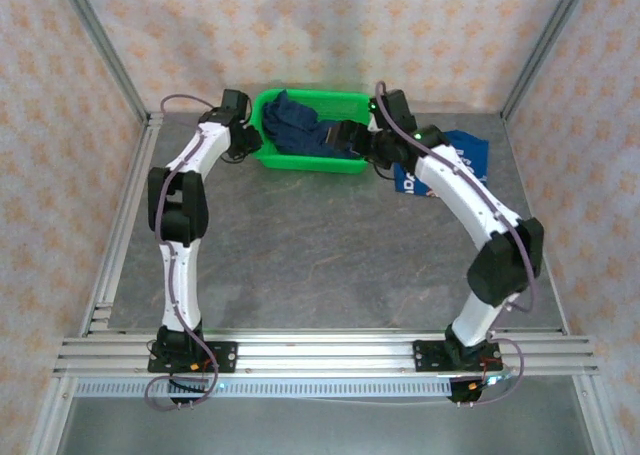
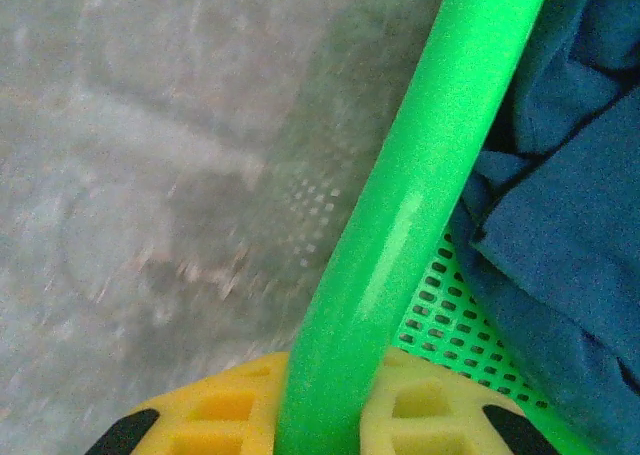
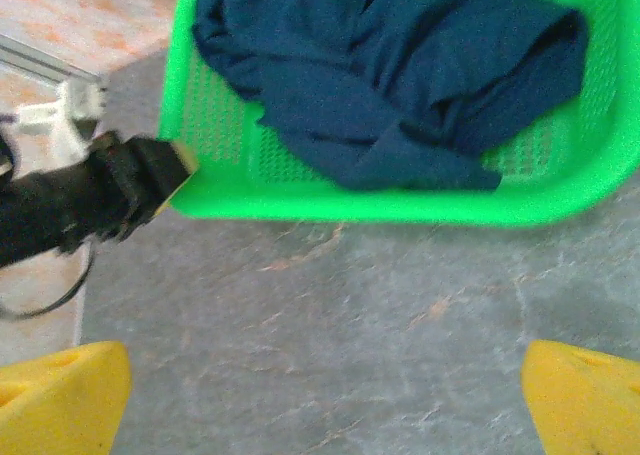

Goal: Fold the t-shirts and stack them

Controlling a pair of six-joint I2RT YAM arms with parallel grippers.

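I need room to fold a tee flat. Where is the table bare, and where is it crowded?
Bare: the grey tabletop between both arms, nearer than the green plastic mesh basket. Crowded: the far edge, where the left pincer grips the basket's rim, the open right pincer hovers, and the bright blue lettered t-shirt lies.

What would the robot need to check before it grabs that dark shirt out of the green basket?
1. Steady basket: left gripper clamps its rim: ok.
2. Open right gripper: ok.
3. Uncovered navy t-shirt in basket: ok.
4. Gripper above shirt: over bare table instead: not ok.
5. Loose blue t-shirt out of the way: beside basket, partly under right arm: cannot tell.
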